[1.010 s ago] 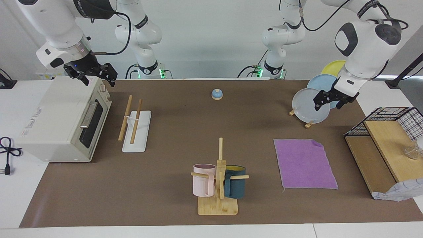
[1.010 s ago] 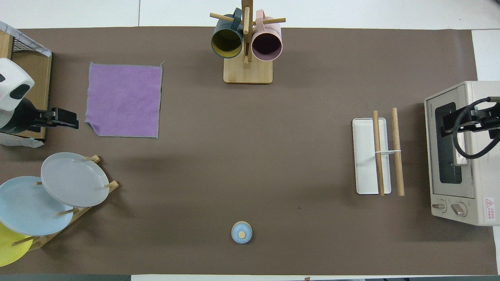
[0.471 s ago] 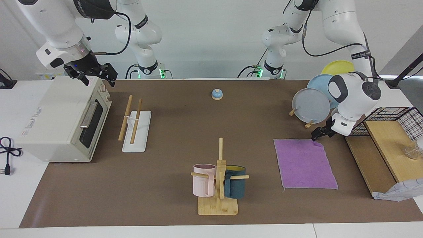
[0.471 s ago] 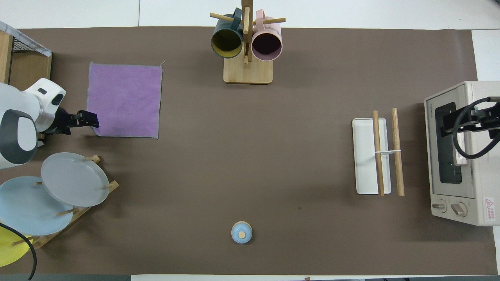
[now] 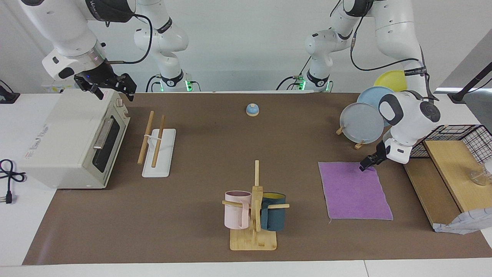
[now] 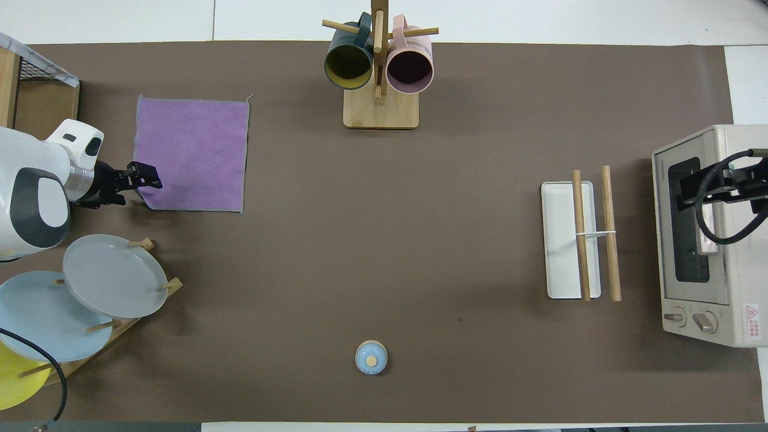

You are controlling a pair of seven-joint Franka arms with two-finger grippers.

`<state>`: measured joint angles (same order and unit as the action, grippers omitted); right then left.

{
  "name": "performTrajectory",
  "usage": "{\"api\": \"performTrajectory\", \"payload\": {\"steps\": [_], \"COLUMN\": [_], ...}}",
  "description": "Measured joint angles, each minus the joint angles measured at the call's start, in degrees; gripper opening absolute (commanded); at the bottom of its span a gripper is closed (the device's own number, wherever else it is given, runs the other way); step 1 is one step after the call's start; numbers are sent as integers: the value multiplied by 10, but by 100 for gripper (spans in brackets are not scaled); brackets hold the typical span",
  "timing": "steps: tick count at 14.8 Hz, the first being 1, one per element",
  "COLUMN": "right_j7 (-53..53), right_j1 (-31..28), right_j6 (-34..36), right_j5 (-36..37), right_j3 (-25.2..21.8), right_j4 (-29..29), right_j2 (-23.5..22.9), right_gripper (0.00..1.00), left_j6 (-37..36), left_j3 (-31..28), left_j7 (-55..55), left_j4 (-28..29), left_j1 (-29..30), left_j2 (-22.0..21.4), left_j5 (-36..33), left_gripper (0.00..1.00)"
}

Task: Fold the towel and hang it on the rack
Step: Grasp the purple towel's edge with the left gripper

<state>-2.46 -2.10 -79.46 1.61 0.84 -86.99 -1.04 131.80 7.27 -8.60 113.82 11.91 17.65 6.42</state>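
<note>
The purple towel (image 5: 353, 192) lies flat on the brown mat at the left arm's end of the table; it also shows in the overhead view (image 6: 192, 156). My left gripper (image 5: 363, 166) is down at the towel's corner nearest the robots, on the side toward the wooden shelf, and shows there in the overhead view (image 6: 146, 177). The rack (image 5: 158, 150), a white base with two wooden rods, stands beside the toaster oven; it also shows in the overhead view (image 6: 570, 240). My right gripper (image 5: 110, 87) waits open and empty over the toaster oven.
A toaster oven (image 5: 69, 138) stands at the right arm's end. A mug tree (image 5: 254, 207) holds two mugs at the table's edge farthest from the robots. A plate stand (image 5: 361, 123) with plates, a wooden shelf (image 5: 442, 181) with a wire basket, and a blue bell (image 5: 252, 109) are also here.
My left arm has come down from over the plates to the towel's near corner. The corner's turned-up flap no longer shows. The right arm has not moved.
</note>
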Motion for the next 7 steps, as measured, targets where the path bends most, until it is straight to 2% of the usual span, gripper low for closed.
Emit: {"api": "performTrajectory", "payload": {"steps": [7], "right_j7": [0], "right_j1": [0], "right_j6": [0], "right_j5": [0], "right_j3": [0], "right_j4": [0], "right_j2": [0], "right_gripper": [100], "left_j6": [0], "left_j3": [-2], "left_j7": [-1], "left_j4": [-23], "left_j1": [6], "left_j2": [16], "left_j5": [0], "left_gripper": [80]}}
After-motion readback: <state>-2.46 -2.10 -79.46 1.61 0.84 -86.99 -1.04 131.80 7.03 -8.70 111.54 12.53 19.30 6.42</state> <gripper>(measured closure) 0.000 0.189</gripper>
